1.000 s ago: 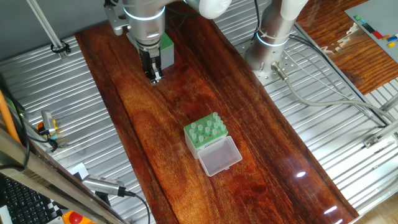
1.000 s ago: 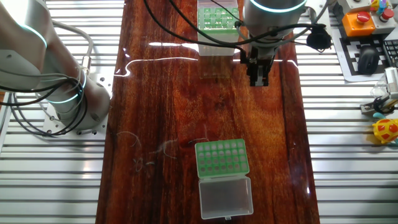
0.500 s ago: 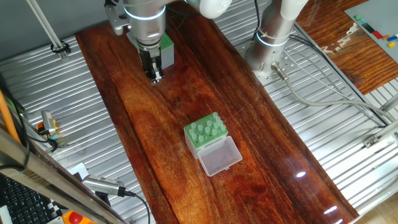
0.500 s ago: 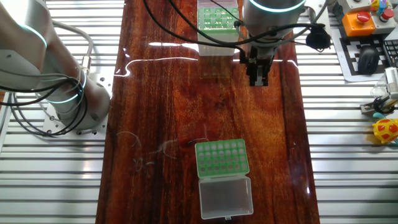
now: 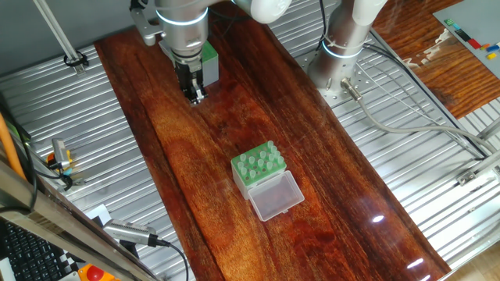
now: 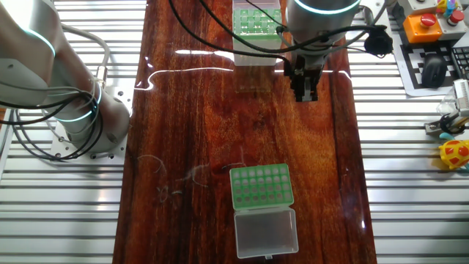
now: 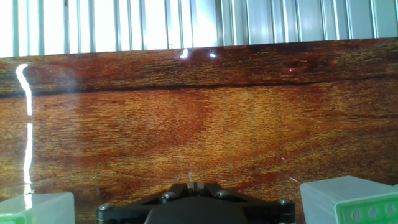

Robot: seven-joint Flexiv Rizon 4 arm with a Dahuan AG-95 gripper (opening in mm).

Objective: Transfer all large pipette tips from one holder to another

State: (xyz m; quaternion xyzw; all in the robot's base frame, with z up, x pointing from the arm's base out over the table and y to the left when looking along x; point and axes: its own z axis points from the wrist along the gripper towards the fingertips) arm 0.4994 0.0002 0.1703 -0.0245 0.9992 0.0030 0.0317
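- Hand view shows only the dark base of the tool at the bottom edge, with something tiny and pale sticking up between its fingers; I cannot tell what it is, or whether the tool is open or closed.
- From both fixed views, the tool points down over the brown wooden table, just beside the taller whitish box.
- That box has a green top full of holes; I cannot tell if any hold tips.
- Well apart from it, nearer the middle of the table, sits the low green rack, with its clear lid swung open and lying flat beside it.
- Pale large pipette tips stand in the rack's holes.
- No writing can be read on either one.
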